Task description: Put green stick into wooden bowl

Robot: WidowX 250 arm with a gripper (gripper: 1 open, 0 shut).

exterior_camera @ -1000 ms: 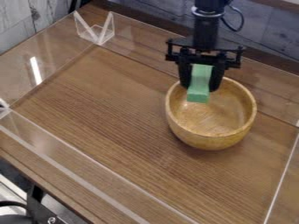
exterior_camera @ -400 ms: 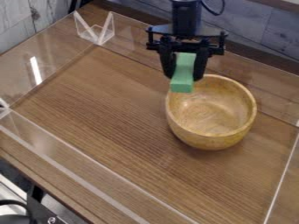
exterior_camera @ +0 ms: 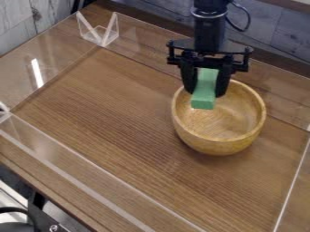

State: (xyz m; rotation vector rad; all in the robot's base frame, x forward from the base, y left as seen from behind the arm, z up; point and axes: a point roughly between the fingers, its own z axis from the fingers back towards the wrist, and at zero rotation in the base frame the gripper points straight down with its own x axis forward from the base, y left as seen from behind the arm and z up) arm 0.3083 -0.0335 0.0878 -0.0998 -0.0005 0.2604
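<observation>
The wooden bowl (exterior_camera: pixel 222 120) is round and light tan, sitting on the right side of the wooden table. My gripper (exterior_camera: pixel 208 78) points straight down over the bowl's left rim and is shut on the green stick (exterior_camera: pixel 206 89). The stick hangs upright from the fingers, with its lower end reaching just inside the bowl's rim, above the bowl's floor. The black arm rises out of the top of the frame behind it.
A clear plastic wall (exterior_camera: pixel 49 54) borders the table on the left and front. A small clear stand (exterior_camera: pixel 98 30) sits at the back left corner. A grey panelled wall runs behind the table.
Between the two earlier frames the gripper swung left, off the bowl, with the green stick in it. Since then it has come back right over the bowl's left rim, still shut on the stick.
</observation>
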